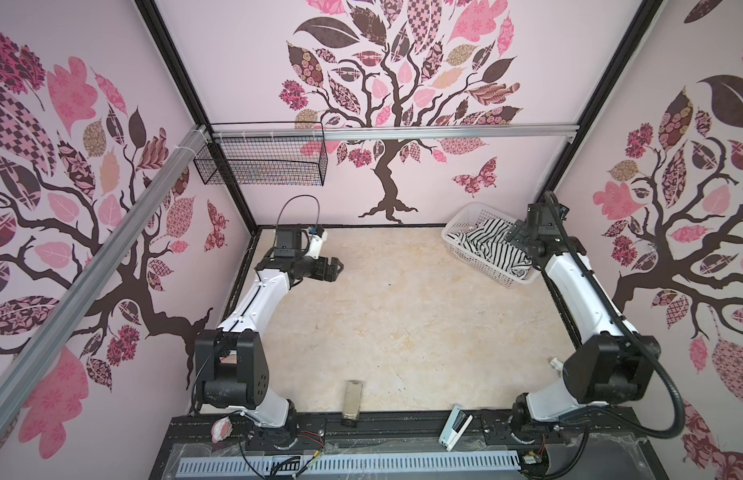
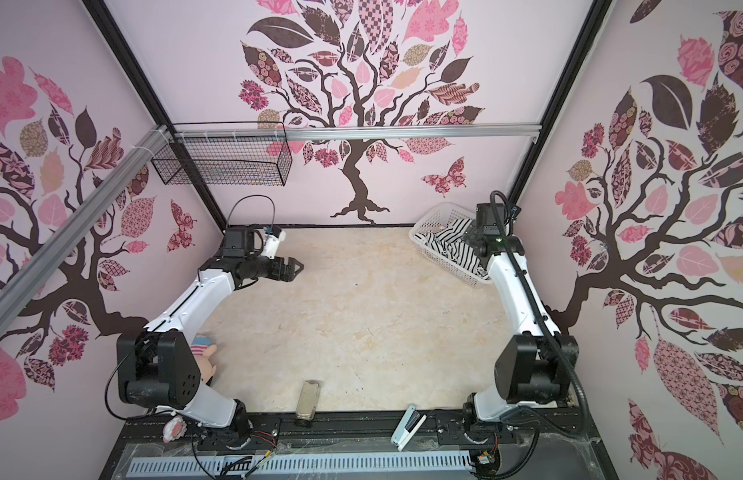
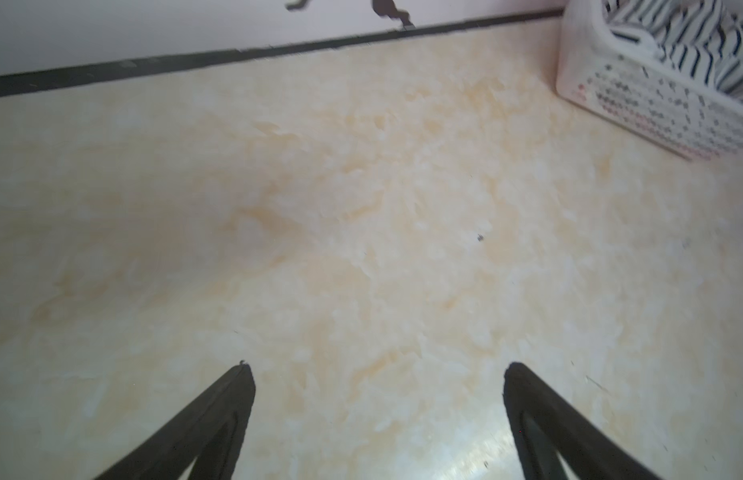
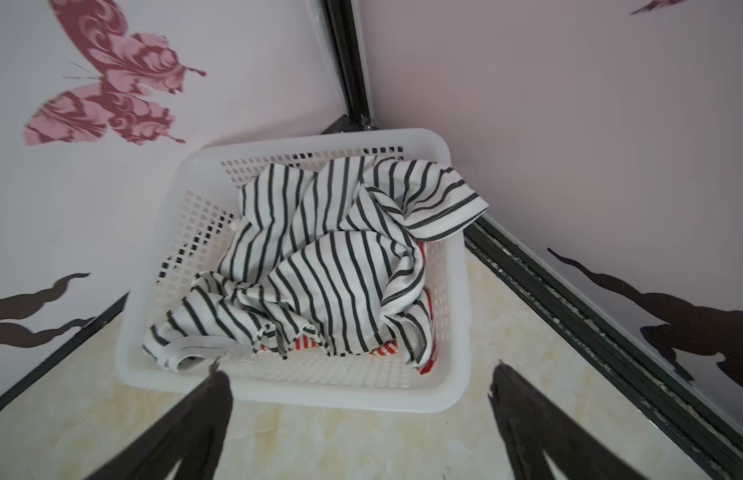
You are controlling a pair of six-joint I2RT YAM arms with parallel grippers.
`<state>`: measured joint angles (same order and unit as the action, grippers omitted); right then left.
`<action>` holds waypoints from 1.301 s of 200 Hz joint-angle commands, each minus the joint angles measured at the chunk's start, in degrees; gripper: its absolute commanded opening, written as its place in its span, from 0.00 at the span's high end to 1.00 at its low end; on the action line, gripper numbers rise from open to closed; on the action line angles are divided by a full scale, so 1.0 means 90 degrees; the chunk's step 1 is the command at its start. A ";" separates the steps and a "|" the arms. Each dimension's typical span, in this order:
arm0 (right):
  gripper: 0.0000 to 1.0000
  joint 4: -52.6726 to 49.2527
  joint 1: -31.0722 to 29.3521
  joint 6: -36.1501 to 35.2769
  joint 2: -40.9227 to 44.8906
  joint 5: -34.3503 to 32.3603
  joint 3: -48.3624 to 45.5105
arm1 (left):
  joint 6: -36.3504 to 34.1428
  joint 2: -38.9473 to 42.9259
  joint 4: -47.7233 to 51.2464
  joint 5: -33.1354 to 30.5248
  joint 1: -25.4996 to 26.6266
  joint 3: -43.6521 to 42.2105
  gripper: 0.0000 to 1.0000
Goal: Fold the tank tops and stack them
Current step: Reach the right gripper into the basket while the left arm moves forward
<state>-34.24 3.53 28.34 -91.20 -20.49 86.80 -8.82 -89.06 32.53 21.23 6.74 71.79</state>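
Observation:
A crumpled black-and-white striped tank top (image 4: 332, 266) fills the white lattice basket (image 4: 278, 395) in the far right corner, seen in both top views (image 1: 494, 245) (image 2: 457, 243). Beneath it peeks a red-and-white striped tank top (image 4: 307, 343), mostly hidden. My right gripper (image 4: 355, 370) hovers just short of the basket's near rim, open, nothing between its fingers; in a top view it (image 1: 517, 235) hangs over the basket's right end. My left gripper (image 3: 378, 368) is open and empty above the bare marble-look table at the far left (image 1: 338, 266) (image 2: 299, 266), well apart from the basket (image 3: 652, 108).
A black wire basket (image 1: 262, 160) hangs from the rail at the back left. A metal block (image 1: 351, 401) and a small white device (image 1: 455, 426) lie at the front edge. A pink soft toy (image 2: 203, 357) sits behind the left arm's base. Walls close three sides.

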 commanded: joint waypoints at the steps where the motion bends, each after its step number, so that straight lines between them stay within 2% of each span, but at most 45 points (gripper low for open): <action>1: 0.04 -0.1002 -0.0021 -0.0199 -0.0605 0.0651 0.0530 | -0.0400 0.0238 0.1073 -0.0221 0.0452 0.0151 0.03; 9: 0.05 -0.1025 -0.0007 -0.0200 -0.0795 0.0662 0.0594 | -0.0337 0.0307 0.1036 -0.0240 0.0580 0.0092 0.03; 54: 0.24 -0.0930 0.0040 -0.0189 -0.1759 0.0503 0.0682 | -0.0143 0.0422 0.0792 0.0077 0.1026 -0.0382 0.04; 87: 0.27 -0.0916 0.0039 -0.0248 -0.2088 0.0293 0.0884 | -0.0137 0.0379 0.0697 0.0032 0.1060 -0.0496 0.04; 121: 0.25 -0.1064 0.0086 -0.0307 -0.2517 -0.0027 0.1228 | -0.0104 0.0325 0.0656 0.0155 0.1067 -0.0551 0.04; 158: 0.17 -0.1257 0.0258 -0.0283 -0.3045 -0.0092 0.1659 | -0.0129 0.0332 0.0636 0.0102 0.1060 -0.0564 0.04; 185: 0.07 -0.1430 0.0312 -0.0250 -0.3354 -0.0210 0.1933 | -0.0105 0.0364 0.0598 0.0102 0.1065 -0.0602 0.04; 244: 0.04 -0.1429 0.0372 -0.0248 -0.3951 -0.0126 0.2152 | -0.0094 0.0374 0.0585 0.0112 0.1065 -0.0640 0.03; 260: 0.09 -0.1383 0.0387 -0.0239 -0.4008 -0.0092 0.2147 | -0.0093 0.0374 0.0569 0.0086 0.1058 -0.0657 0.03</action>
<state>-44.88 6.68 25.76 -125.03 -20.97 104.14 -9.63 -86.06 38.61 21.69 16.23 67.59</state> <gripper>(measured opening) 0.936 0.974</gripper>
